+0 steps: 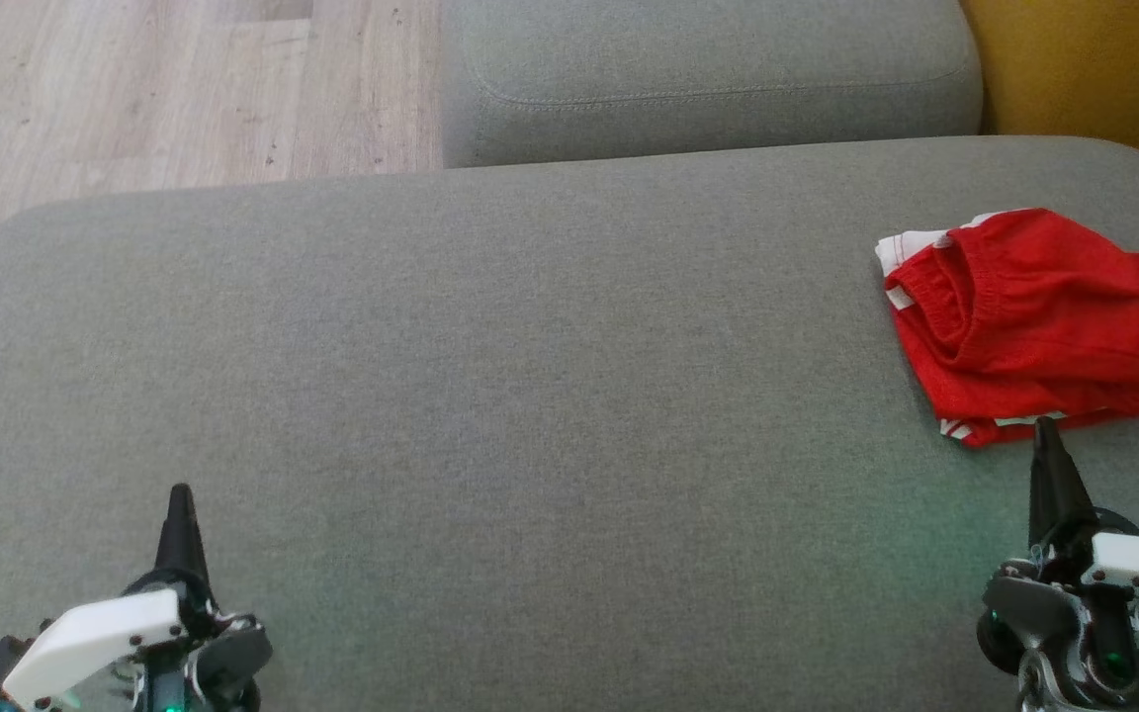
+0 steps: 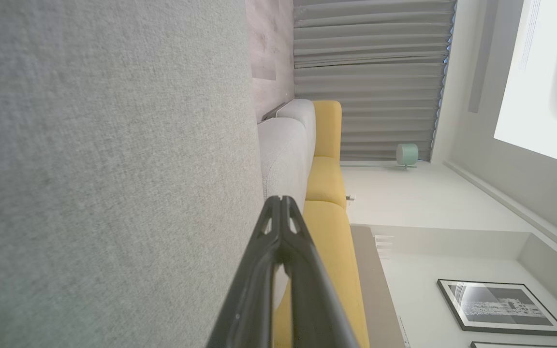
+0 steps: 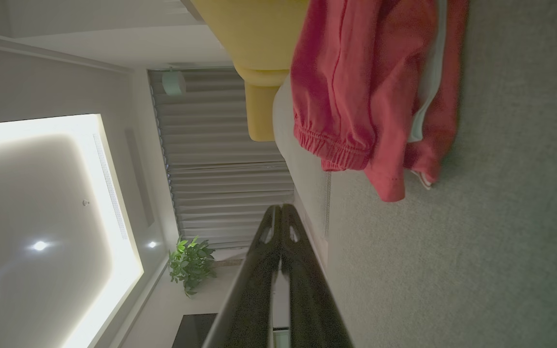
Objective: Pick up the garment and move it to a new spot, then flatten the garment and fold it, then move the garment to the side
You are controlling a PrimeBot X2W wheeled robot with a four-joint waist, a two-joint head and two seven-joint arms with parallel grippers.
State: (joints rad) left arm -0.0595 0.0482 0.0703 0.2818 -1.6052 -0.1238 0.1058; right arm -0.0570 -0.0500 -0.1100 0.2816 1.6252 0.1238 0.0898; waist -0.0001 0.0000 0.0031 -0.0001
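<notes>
The red garment (image 1: 1044, 326) lies folded in a compact bundle on the far right side of the big grey cushion (image 1: 530, 396), close to its right edge. It looks like a pair of shorts, with a stretchy band on top and bits of white at the edges. The right gripper (image 1: 1046, 425) is low on the right, pointing up at the garment. Its tip is just beside the near edge of the red cloth. Its two dark fingers are pressed tight together and they hold nothing. The left gripper (image 1: 179, 491) is low on the left, well apart from the garment, over bare grey cloth. Its fingers are pressed together too, with nothing between them. A smaller grey cushion (image 1: 708, 79) sits behind the big one, with a wood floor (image 1: 134, 89) to its left and something yellow (image 1: 1094, 69) to its right. The right wrist view shows a green plant (image 3: 191, 263) by long grey curtains (image 3: 225, 169)
</notes>
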